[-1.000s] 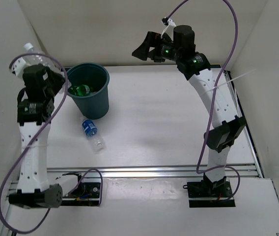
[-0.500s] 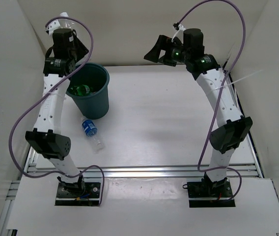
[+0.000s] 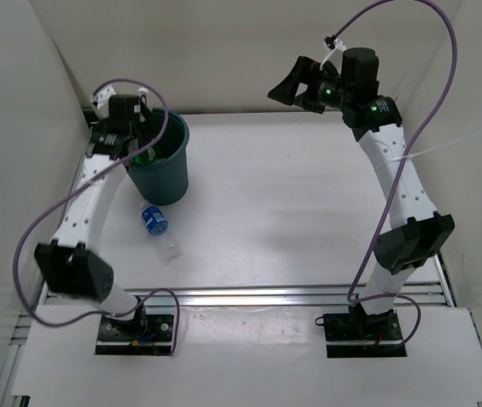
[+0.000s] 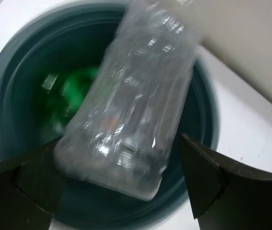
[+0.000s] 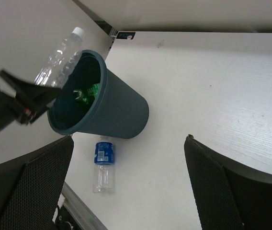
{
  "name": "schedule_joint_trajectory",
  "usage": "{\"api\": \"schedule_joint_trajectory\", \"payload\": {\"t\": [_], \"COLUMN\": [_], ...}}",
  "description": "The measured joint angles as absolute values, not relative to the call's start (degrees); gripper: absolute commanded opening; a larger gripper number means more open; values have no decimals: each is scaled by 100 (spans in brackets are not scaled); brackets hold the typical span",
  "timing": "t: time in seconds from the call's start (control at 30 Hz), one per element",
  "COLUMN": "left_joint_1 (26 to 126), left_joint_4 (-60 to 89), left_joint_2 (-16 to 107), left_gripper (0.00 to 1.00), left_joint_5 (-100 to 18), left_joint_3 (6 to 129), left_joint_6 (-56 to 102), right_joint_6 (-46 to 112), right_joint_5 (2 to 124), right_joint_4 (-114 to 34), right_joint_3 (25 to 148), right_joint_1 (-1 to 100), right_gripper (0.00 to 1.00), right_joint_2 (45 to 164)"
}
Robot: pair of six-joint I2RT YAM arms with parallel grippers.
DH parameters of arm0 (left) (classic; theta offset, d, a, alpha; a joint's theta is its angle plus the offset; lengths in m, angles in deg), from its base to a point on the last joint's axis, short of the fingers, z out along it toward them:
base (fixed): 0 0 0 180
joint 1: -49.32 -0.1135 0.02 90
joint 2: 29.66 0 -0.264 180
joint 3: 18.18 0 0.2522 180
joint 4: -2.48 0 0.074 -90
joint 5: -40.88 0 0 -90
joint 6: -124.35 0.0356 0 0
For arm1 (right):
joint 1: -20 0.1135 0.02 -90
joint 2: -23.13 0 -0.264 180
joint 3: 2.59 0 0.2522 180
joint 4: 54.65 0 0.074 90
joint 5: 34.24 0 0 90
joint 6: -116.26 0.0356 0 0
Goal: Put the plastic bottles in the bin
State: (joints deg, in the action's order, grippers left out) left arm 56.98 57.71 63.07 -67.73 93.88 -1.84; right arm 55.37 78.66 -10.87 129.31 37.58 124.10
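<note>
Plainly, the left gripper (image 4: 118,141) brackets the base of the plain clear bottle (image 4: 136,96). I cannot tell whether it is pinched. The bottle tilts over the bin (image 4: 11,86), probably to drop beside the green bottle (image 4: 76,91) inside. The blue-label bottle (image 5: 103,163) lies on the table (image 5: 198,86) near the bin, and the right gripper (image 5: 129,139) hovers agape and empty, well apart.

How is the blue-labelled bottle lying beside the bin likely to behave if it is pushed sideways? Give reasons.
The blue-labelled bottle is round and lies on its side, so it would probably roll. It looks see-through with no obvious liquid, so it is likely light. Its thin plastic may dent under a firm squeeze.
</note>
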Motion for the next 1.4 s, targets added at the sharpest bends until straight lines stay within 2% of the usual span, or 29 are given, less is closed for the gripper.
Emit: {"api": "schedule_joint_trajectory", "payload": {"t": [0.27,0.4,0.77,1.4], "left_joint_1": [6469,6871,7018,6826], "left_joint_4": [5750,5833,5896,5811], "left_joint_2": [3144,2484,2458,4054], "left_gripper": [100,100,100,100], "left_joint_5": [-7269,-7392,-7774,-6828], "left_joint_3": [6453,5544,5303,3998], "left_joint_6": [-1003,-1202,-1416,-1910], "right_joint_6": [5547,5591,5740,5757], "right_joint_5": [7982,8038,8189,8285], "right_joint_4": [-1091,-1093,-1091,-1100], "right_joint_3": [12934,12934,12934,12868], "right_joint_1": [3747,3732,3730,3610], "right_gripper": [100,100,100,100], "right_joint_2": [12410,12450,12594,12594]}}
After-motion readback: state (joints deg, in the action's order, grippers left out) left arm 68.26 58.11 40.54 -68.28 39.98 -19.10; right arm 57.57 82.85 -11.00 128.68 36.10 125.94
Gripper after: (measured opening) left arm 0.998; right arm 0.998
